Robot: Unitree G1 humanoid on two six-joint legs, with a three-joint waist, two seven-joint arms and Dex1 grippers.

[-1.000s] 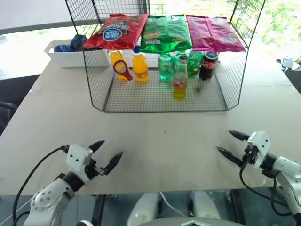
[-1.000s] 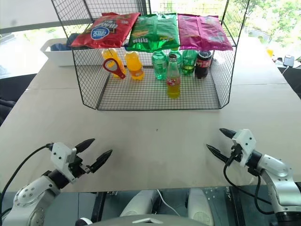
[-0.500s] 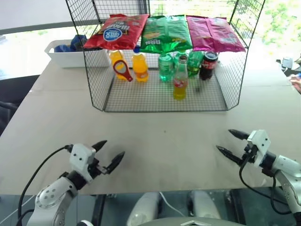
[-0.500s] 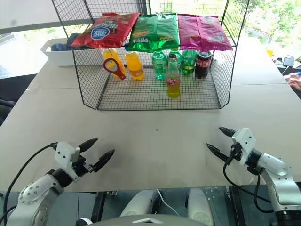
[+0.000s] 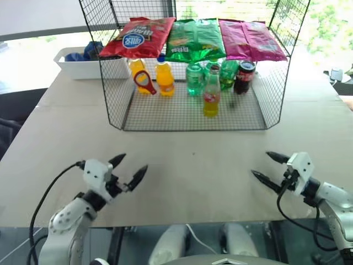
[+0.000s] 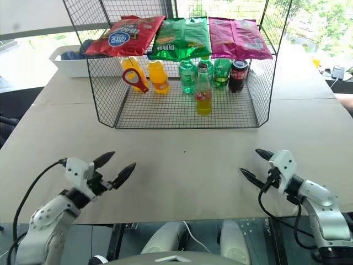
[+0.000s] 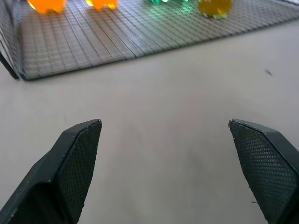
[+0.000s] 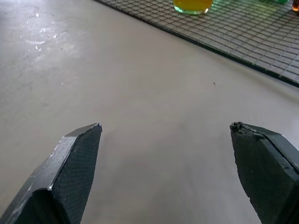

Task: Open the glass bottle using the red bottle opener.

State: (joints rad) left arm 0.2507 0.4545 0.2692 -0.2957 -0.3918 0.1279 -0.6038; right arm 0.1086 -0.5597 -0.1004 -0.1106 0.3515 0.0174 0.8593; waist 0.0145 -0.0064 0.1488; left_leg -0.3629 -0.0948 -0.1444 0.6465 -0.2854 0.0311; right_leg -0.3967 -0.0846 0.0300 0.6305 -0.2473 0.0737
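Meanwhile both fingers (image 5: pixel 129 169) (image 5: pixel 263 169) gape released over the table (image 5: pixel 193 165), well short of the glass bottle (image 5: pixel 211 94)

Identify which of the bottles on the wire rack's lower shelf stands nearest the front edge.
The glass bottle of yellow drink with a red label and long narrow neck. It stands alone, forward of the orange plastic bottles and green bottles in the back row.

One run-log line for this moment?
left claw open, empty | right claw open, empty | glass bottle, red bottle opener untouched in wire rack
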